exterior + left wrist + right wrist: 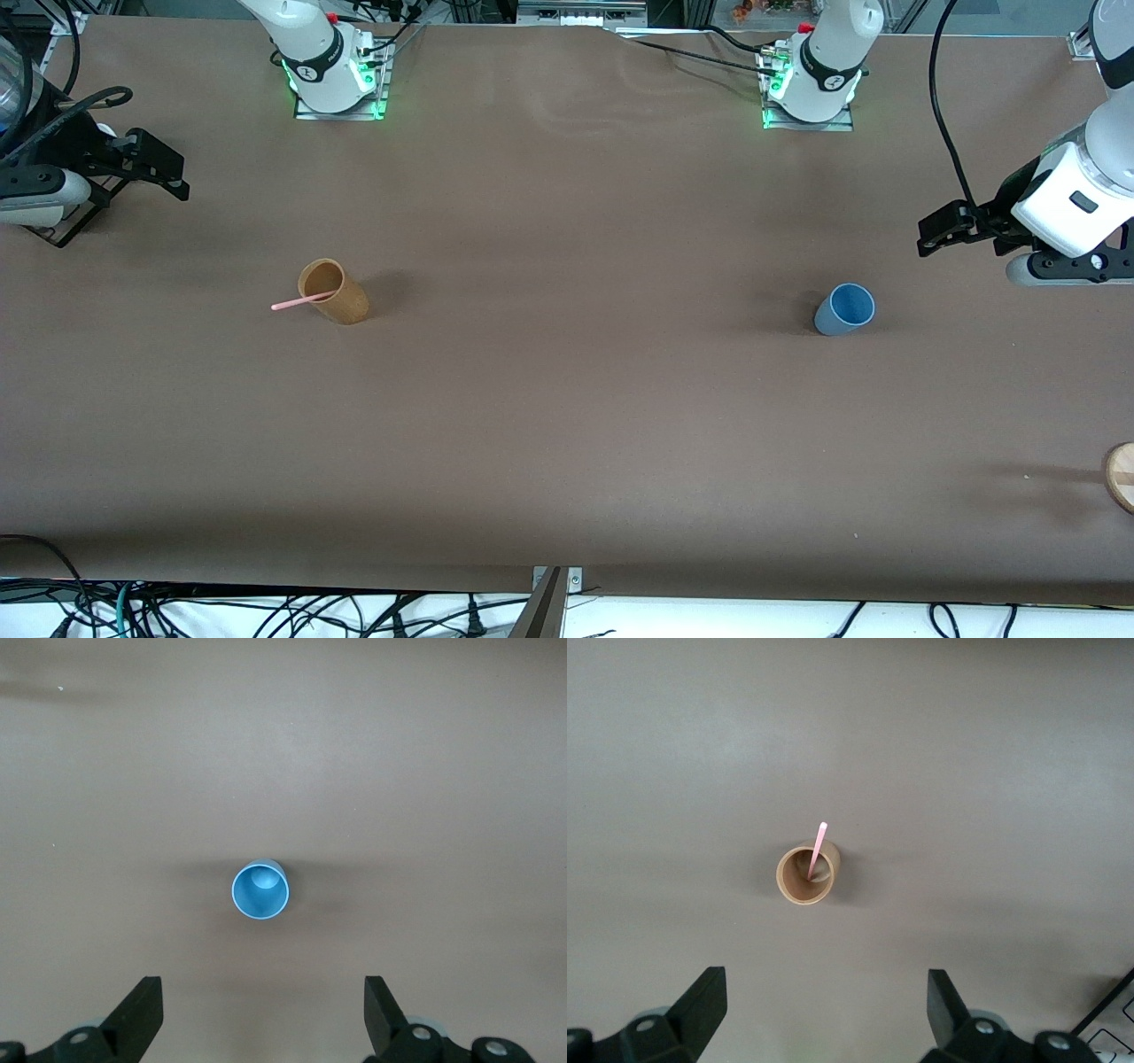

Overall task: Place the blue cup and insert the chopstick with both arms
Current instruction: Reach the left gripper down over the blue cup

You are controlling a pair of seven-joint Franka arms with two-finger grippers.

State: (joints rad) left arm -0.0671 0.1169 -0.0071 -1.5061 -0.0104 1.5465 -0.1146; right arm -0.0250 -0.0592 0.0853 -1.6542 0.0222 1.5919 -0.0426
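Observation:
The blue cup [844, 309] stands upright and empty on the brown table toward the left arm's end; it also shows in the left wrist view [260, 890]. The pink chopstick [301, 303] leans inside the taller tan-brown cup [334, 292] toward the right arm's end, its upper end sticking out over the rim; both show in the right wrist view, the chopstick [819, 846] in the brown cup [806, 875]. My left gripper [941, 229] hangs open and empty over the table beside the blue cup [264, 1019]. My right gripper [164, 168] hangs open and empty over the table's end [826, 1014].
A round wooden disc [1122, 476] lies at the table's edge at the left arm's end, nearer to the front camera than the blue cup. The two arm bases [337, 71] [811, 84] stand along the table's back edge. Cables lie past the front edge.

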